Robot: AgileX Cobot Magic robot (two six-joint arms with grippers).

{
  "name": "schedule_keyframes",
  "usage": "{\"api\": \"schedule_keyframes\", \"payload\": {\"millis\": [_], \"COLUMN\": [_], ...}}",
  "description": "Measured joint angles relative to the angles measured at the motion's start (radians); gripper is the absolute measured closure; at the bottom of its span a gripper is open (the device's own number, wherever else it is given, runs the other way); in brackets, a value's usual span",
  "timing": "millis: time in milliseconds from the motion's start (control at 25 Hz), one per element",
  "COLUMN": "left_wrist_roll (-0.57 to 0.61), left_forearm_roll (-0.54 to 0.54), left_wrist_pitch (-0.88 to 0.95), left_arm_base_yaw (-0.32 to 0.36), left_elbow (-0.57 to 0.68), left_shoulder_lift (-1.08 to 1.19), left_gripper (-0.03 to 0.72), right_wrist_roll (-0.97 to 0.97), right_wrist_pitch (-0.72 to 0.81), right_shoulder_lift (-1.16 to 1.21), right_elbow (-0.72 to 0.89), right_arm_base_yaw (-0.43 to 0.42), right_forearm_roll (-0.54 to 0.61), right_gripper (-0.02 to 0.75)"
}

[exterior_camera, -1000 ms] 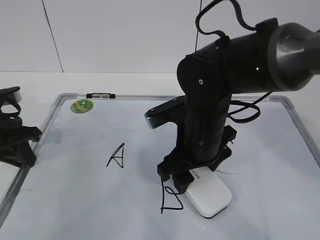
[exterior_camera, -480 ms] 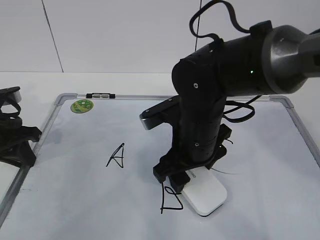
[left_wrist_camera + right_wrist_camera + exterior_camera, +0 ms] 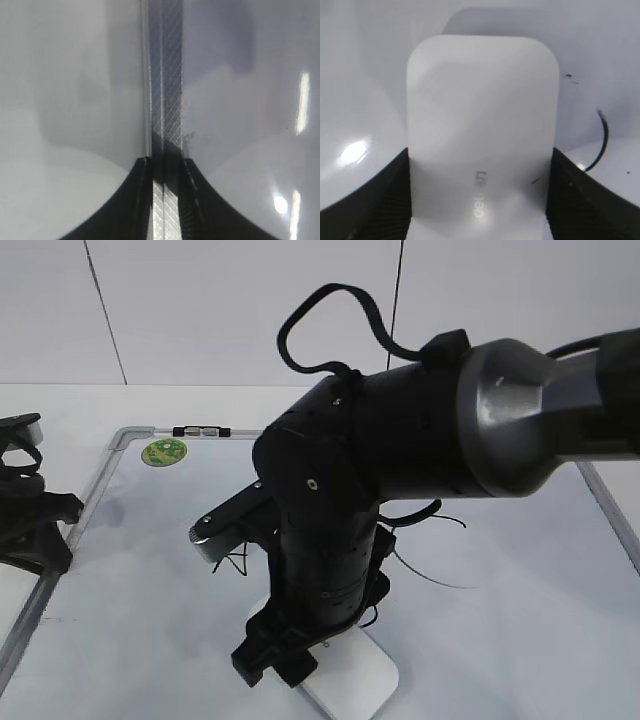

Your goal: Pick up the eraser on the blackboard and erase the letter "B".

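**Eraser dragged across the spot where the "B" stood**

Over the last second our right gripper (image 3: 285,660) has swept the eraser (image 3: 350,680) leftward and toward the camera along the blackboard (image 3: 600,490). It used to sit just right of the letter "B"; now it lies flat on the board at the bottom of the exterior view, about where that letter was. We can no longer see the "B" at all, though the arm blocks much of that patch, so we can only judge that the wipe has probably passed over it, not that it is clean. The "A" is partly hidden behind the arm too. The right wrist view shows a short curved black stroke (image 3: 604,142) to one side of the eraser, so some ink remains nearby.

The right jaws are clamped on the eraser's two long sides. The left gripper (image 3: 35,530) rests at the board's left frame; its jaws are mostly closed.

By count: one eraser, one board, one green magnet (image 3: 164,451) at the far left corner, two arms.
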Motion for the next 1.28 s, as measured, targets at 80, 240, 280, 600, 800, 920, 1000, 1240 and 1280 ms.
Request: {"api": "schedule_keyframes", "payload": {"millis": [80, 240, 280, 600, 800, 920, 1000, 1240, 1280], "left_wrist_roll": [0.0, 0.0, 0.0, 0.0, 0.0, 0.0, 0.0, 0.0, 0.0], "left_forearm_roll": [0.0, 0.0, 0.0, 0.0, 0.0, 0.002, 0.002, 0.002, 0.002], "left_wrist_pitch": [0.0, 0.0, 0.0, 0.0, 0.0, 0.0, 0.0, 0.0, 0.0], "left_arm_base_yaw": [0.0, 0.0, 0.0, 0.0, 0.0, 0.0, 0.0, 0.0, 0.0], "left_elbow": [0.0, 0.0, 0.0, 0.0, 0.0, 0.0, 0.0, 0.0, 0.0], "left_shoulder_lift": [0.0, 0.0, 0.0, 0.0, 0.0, 0.0, 0.0, 0.0, 0.0], "left_gripper": [0.582, 0.582, 0.582, 0.582, 0.582, 0.582, 0.582, 0.582, 0.582], "right_wrist_roll": [0.012, 0.021, 0.029, 0.119, 0.121, 0.121, 0.123, 0.119, 0.114], "right_wrist_pitch": [-0.001, -0.001, -0.001, -0.001, -0.001, -0.001, -0.001, -0.003, -0.005], "right_shoulder_lift": [0.0, 0.0, 0.0, 0.0, 0.0, 0.0, 0.0, 0.0, 0.0], "right_elbow": [0.0, 0.0, 0.0, 0.0, 0.0, 0.0, 0.0, 0.0, 0.0], "right_arm_base_yaw": [0.008, 0.008, 0.008, -0.021, -0.092, -0.131, -0.15, -0.159, -0.159], "right_forearm_roll": [0.018, 0.02, 0.011, -0.109, -0.126, -0.141, -0.156, -0.145, -0.131], "right_gripper": [0.196, 0.196, 0.196, 0.196, 0.196, 0.196, 0.196, 0.196, 0.196]}}
